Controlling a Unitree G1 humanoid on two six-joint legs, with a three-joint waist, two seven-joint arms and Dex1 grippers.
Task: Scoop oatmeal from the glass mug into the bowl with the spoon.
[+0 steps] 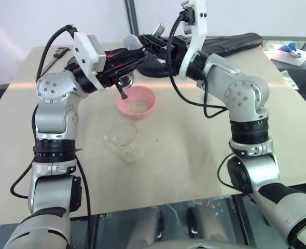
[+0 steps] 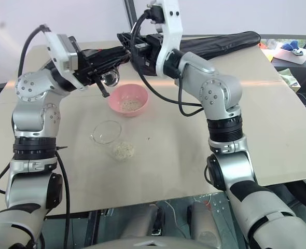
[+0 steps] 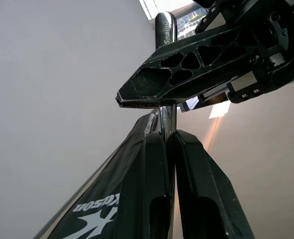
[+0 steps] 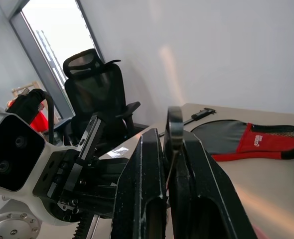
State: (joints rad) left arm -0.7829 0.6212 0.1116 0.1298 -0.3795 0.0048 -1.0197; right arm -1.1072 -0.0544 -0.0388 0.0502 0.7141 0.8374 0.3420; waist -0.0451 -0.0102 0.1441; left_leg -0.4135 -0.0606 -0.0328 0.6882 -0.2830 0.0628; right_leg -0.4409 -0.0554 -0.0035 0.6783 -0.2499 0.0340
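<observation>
Both grippers clamp the spoon (image 2: pixel 110 78) above the bowl (image 2: pixel 128 99): left gripper (image 2: pixel 102 71) lower down the handle, right gripper (image 2: pixel 126 47) on its tip. Any opposing pull could bend or drop it. Glass mug (image 2: pixel 111 136) sits nearer on bench (image 2: pixel 194 129), oatmeal (image 2: pixel 123 150) inside.

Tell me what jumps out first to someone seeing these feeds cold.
Both grippers meet in mid-air above the pink bowl: the left gripper and the right gripper are each shut on the spoon, whose rounded end hangs just over the bowl's rim. The bowl already has some oatmeal in it. Nearer the robot, the glass mug stands upright on the table with flakes in it.
</observation>
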